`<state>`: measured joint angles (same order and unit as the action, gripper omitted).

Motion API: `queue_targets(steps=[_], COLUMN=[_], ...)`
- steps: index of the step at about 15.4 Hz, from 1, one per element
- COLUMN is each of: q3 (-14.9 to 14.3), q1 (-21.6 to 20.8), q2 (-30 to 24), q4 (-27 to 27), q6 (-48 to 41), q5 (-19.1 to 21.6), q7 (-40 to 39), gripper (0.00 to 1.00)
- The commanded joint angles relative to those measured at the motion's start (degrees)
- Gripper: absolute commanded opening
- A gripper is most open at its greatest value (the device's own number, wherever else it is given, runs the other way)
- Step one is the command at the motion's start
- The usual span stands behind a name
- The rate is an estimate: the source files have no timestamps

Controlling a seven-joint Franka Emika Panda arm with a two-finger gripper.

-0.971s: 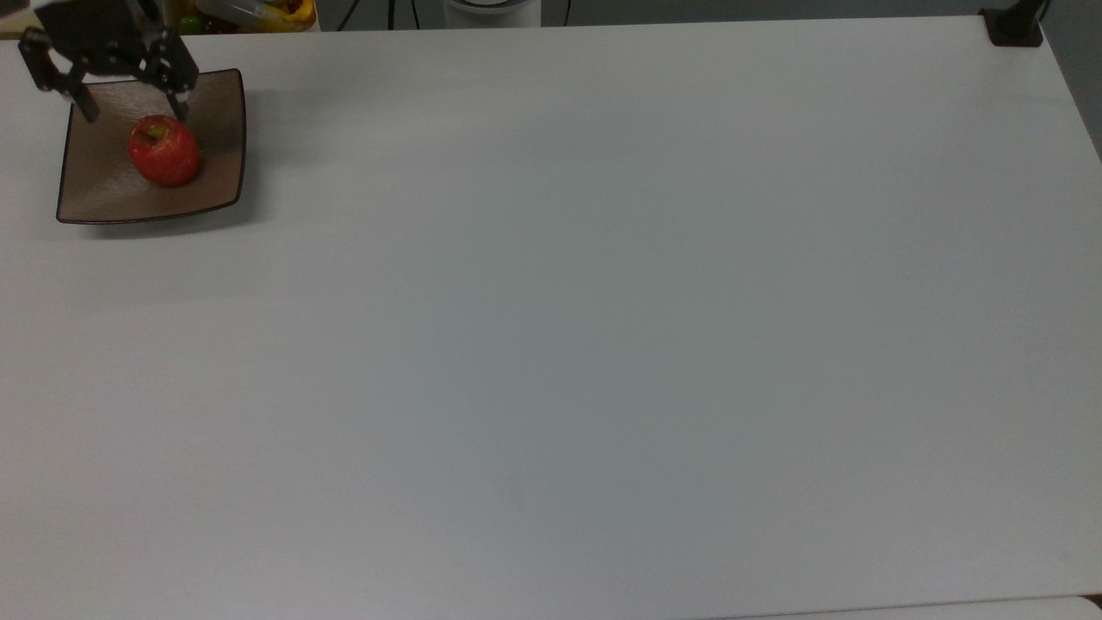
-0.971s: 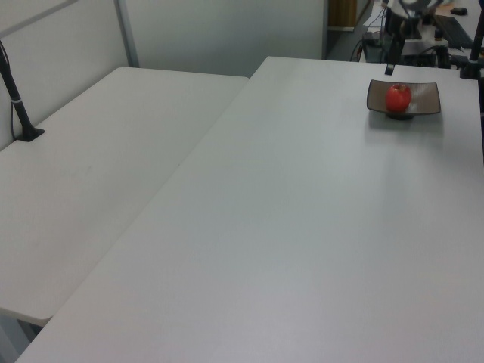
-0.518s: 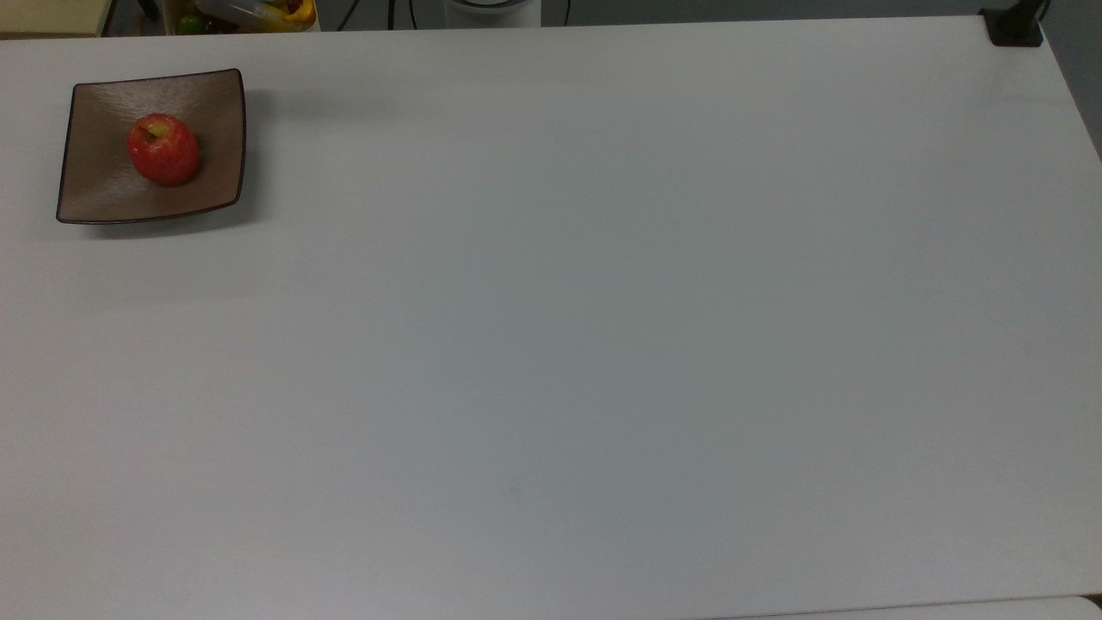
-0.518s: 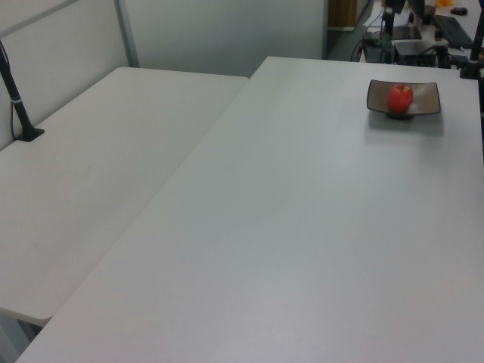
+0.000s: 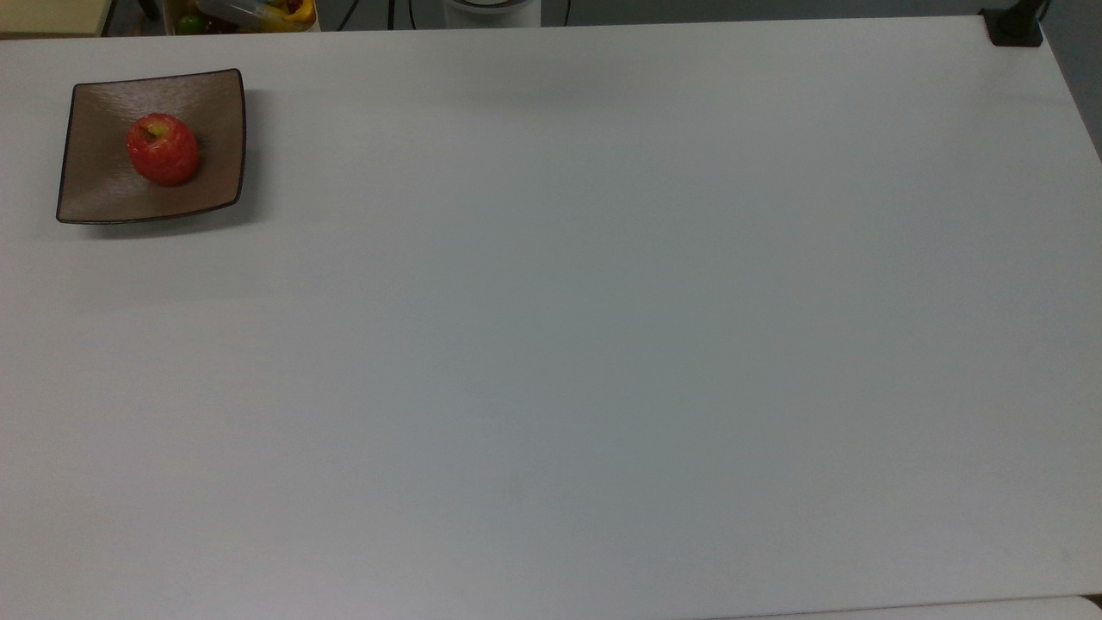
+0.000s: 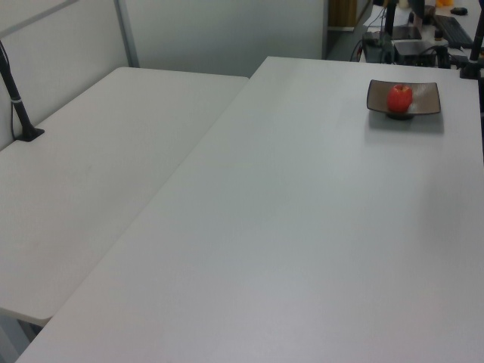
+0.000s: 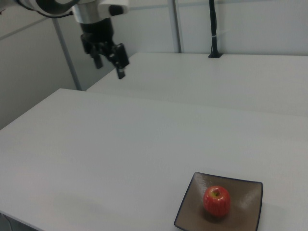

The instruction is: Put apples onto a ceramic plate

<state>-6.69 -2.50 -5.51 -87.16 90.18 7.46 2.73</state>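
- Red, glossy and yellow-speckled, the small round apple (image 5: pixel 163 150) sits stem-hollow up in the dished centre of the square brown-taupe ceramic plate (image 5: pixel 105 191), near a corner of the matte white table (image 5: pixel 603 327).
- Black two-finger gripper (image 7: pixel 108 61) hangs high, well apart from the plate, fingers spread and holding nothing.
- Placement looks finished; I judge nothing remains except parking the arm.

Two white tables (image 6: pixel 302 227) pushed together edge to edge, pale partition walls (image 7: pixel 240 24) with metal posts (image 7: pixel 174 26) behind, a black pole (image 6: pixel 17 98) clamped at one far edge.
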Motion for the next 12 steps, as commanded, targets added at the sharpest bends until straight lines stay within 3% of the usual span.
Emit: queue_targets(steps=[1,4,8,12], q3=[6.4,6.6,5.8,4.4], q1=[-0.2,-2.9,-3.1,-3.2], q2=[0.2,0.4,0.7,0.6], q4=[-2.6,-5.3,-8.1,-7.6], q6=[-0.8,2.3,7.7,7.4], q5=[-1.1,-3.4,-6.8,-7.0], q7=[3.7,1.1,-8.5,-8.5], gripper=[1.00,1.00,1.00,1.00])
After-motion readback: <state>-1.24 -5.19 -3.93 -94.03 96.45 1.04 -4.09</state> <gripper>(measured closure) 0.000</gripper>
